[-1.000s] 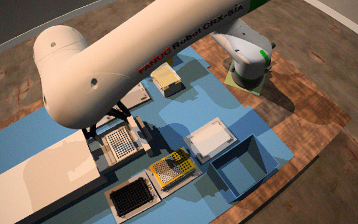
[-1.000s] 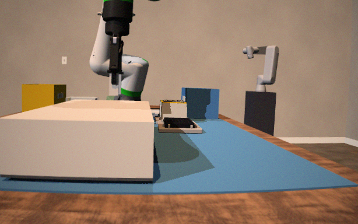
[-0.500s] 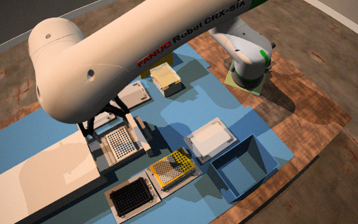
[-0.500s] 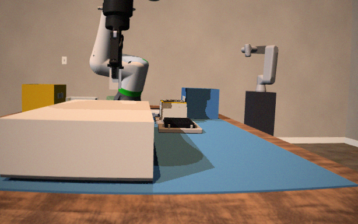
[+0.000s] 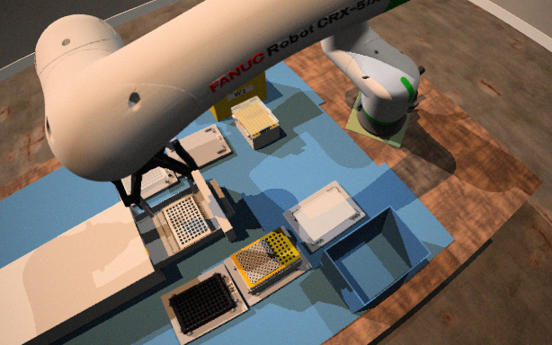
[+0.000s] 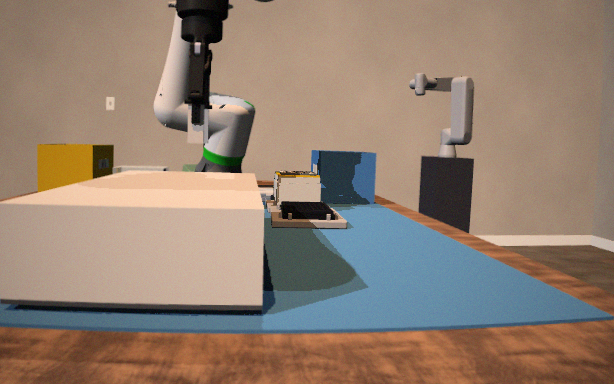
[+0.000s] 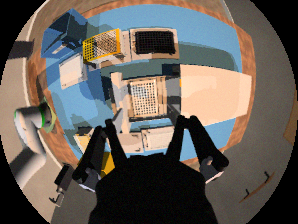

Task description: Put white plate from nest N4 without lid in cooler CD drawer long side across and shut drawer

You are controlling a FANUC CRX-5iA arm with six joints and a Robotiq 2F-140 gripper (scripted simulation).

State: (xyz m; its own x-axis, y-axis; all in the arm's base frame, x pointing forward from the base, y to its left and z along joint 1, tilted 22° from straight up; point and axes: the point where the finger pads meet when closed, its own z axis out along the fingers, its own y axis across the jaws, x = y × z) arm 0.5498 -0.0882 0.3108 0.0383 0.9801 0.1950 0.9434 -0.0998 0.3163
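Locate the white plate (image 5: 186, 221) first. In the top view it lies flat in the open drawer (image 5: 155, 252) of the cooler (image 5: 67, 260), wells facing up, and the drawer stands pulled out from the cooler's right end toward the arm's base. Its bar handle (image 5: 221, 198) sits at the drawer's far right end.

Next, check the gripper (image 5: 135, 198). It hangs above the bench with its fingers parted and nothing between them. In the top view the fingertips appear spread apart on the far side of the plate, one near the cooler housing's edge and the other by the far nests. In the wrist view the gripper (image 7: 152, 156) frames the plate (image 7: 145, 95) well beyond its tips, with clear space between fingers and plate. In the exterior view the gripper (image 6: 198, 117) is plainly raised above the cooler's top (image 6: 150, 187).

Note the surroundings. On the blue mat (image 5: 315, 148), a black plate (image 5: 202, 303) and a yellow-framed rack (image 5: 266, 257) stand on the near side of the drawer. A blue bin (image 5: 405, 243) sits farther right, beside a lidded white plate (image 5: 324, 215). A yellow bin (image 5: 258, 87) stands on the far side, partly under the arm.
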